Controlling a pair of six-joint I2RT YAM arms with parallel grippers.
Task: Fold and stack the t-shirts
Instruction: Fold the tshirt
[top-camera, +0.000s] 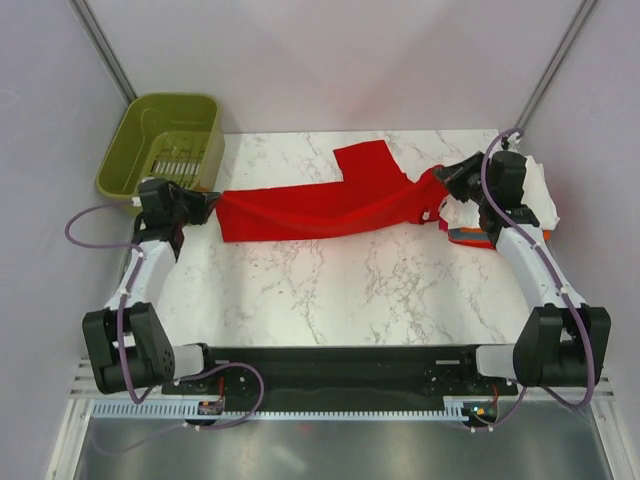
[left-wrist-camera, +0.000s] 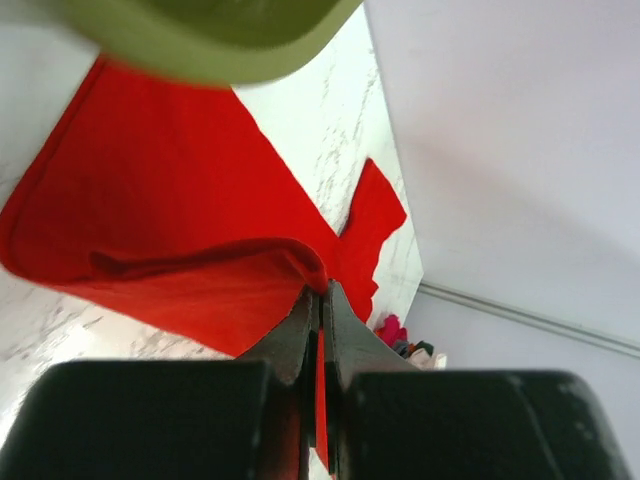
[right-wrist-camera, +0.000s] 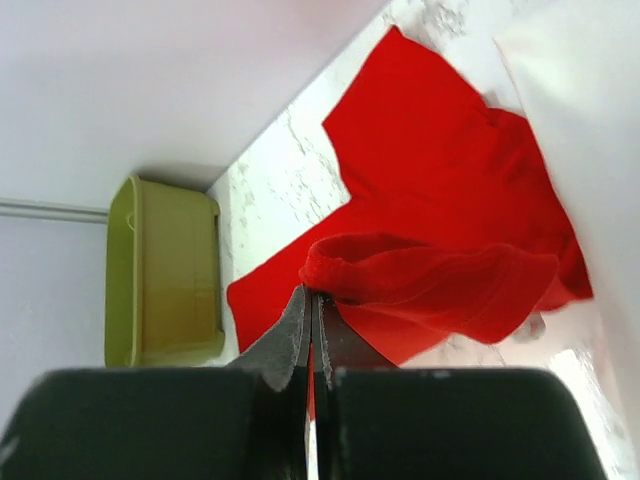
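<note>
Top external view shows the bright red soft cloth short-sleeved t-shirt (top-camera: 320, 208) drawn out in a long band across the white marble-patterned bench (top-camera: 330, 300). It runs from centre left to upper right of the frame, with one sleeve pointing toward the top edge.

1. Grip state. The left fingers (left-wrist-camera: 290, 335) are pressed together on the cloth edge at the left end of the band. The right fingers (right-wrist-camera: 285, 335) are pressed together on a rolled edge at the right end. Each wrist view shows a thin red line of fabric between the closed fingers.

2. Handling. The garment appears light, limp and without stiffness. Expect it to sag and crease between the two held points and to keep no shape when released. A pinch on a thin layer may slip under tension. The hem corners or shoulder seams, where the fabric is doubled, look like the better places to take hold. Uneven pull is likely to skew the fold line.

3. Limits of view.
- The stack of folded cloth shirts (top-camera: 470, 236) at centre right is largely covered by the right arm. White, orange and grey layers show, but the count cannot be told.
- Whether the red band's right end rests on that stack cannot be told.
- Which part of the garment each end is (hem, collar or shoulder) is unclear.
- The olive-green plastic basket (top-camera: 165, 140) at upper left is only a blur in the left wrist view.
</note>
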